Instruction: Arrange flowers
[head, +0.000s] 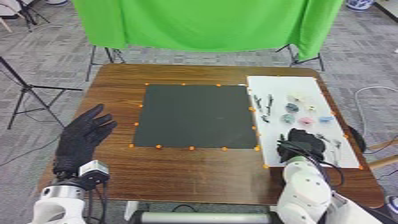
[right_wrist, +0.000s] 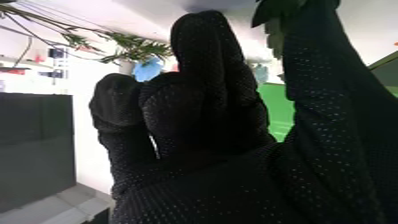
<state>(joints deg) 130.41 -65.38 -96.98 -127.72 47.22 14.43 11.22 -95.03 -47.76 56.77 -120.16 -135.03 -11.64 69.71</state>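
Right hand (head: 300, 142) over sheet (head: 271, 84), cloth (head: 209, 25) beyond

Head cam is looking fwd & down from above the table's (head: 200, 175) near side, taking in the tabletop & the green cloth (head: 204, 25) beyond. R wrist cam is sitting v. close to the R hand (head: 304, 142), facing out along & past it. Both cams are catching parts of the green cloth, w/ head cam viewing from farther off.
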